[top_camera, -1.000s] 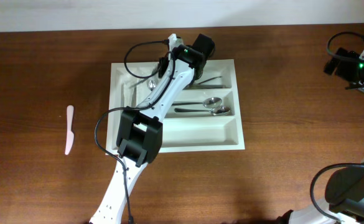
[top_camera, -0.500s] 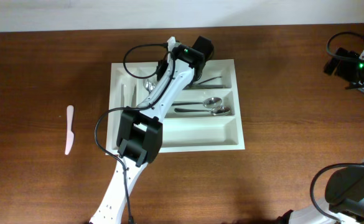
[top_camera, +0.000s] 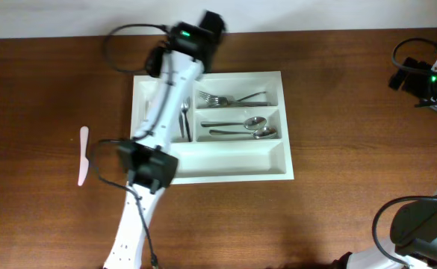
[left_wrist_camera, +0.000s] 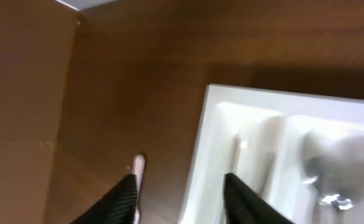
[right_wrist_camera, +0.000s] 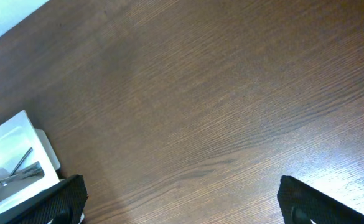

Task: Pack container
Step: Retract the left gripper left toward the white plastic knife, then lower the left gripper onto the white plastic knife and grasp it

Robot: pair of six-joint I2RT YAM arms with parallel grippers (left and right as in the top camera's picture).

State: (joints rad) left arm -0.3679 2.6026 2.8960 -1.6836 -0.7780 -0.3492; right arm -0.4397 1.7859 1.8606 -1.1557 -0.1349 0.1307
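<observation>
A pale pink knife (top_camera: 83, 155) lies alone on the dark wooden table (top_camera: 39, 224), at 9 o'clock from the container (top_camera: 233, 158) and well apart from it. Its length runs from 12 to 6.

My left arm (top_camera: 137, 217) comes in from the 6 o'clock edge of the overhead view and passes above the container's two narrow upright compartments. It ends with my left tool (left_wrist_camera: 180, 179) over bare table, just off the container's corner at 11 o'clock. In the left wrist view that tool's two black fingers (left_wrist_camera: 124, 198) stand apart with nothing between them. The table, one end of the knife and the container's white rim show through the gap.

The container, a white cutlery tray, sits flat near the middle of the table, closer to the 12 o'clock edge. Two thin utensils (left_wrist_camera: 238, 149), too blurred to name, lie in its outer narrow compartment. Metal utensils (top_camera: 183, 119) lie in the narrow compartment beside it. Of the three wide compartments, the one at 12 o'clock holds forks (top_camera: 233, 98). The middle one holds two spoons (top_camera: 249, 127), handles toward 9 o'clock.

My right tool (right_wrist_camera: 182, 186) hangs over bare table at the container's 2 o'clock, well apart from it. Its fingers are spread wide and hold nothing.
</observation>
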